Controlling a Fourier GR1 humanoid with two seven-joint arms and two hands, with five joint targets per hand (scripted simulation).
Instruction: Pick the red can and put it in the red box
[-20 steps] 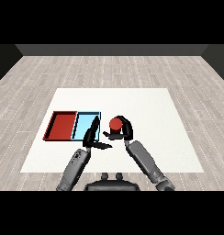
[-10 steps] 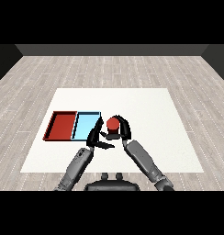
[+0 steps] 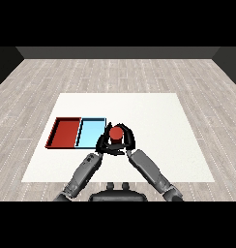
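Red can [image 3: 115,134], a small red cylinder, sits upright in my right hand [image 3: 125,140]. The black fingers and thumb are curled round it, top face of the can still visible between them. I read it as held just beside the near right corner of the light blue tray [image 3: 90,132], outside its rim; whether it's lifted or touching the white table [image 3: 158,121] I can't tell from the head view.

Left hand [image 3: 101,143] is right up against the right hand on the can's left side, overlapping the blue tray's right edge. Its fingers look fairly straight, pointing up and forward, not wrapped round anything as far as I can see. Contact with the can: can't confirm.

Red tray [image 3: 66,132], flat and rectangular with a darker rim, lies left of the blue one, long sides touching. The can is well apart from it, with the whole blue tray between.

Both grey forearms come in from the lower corners and converge near the table's centre front.
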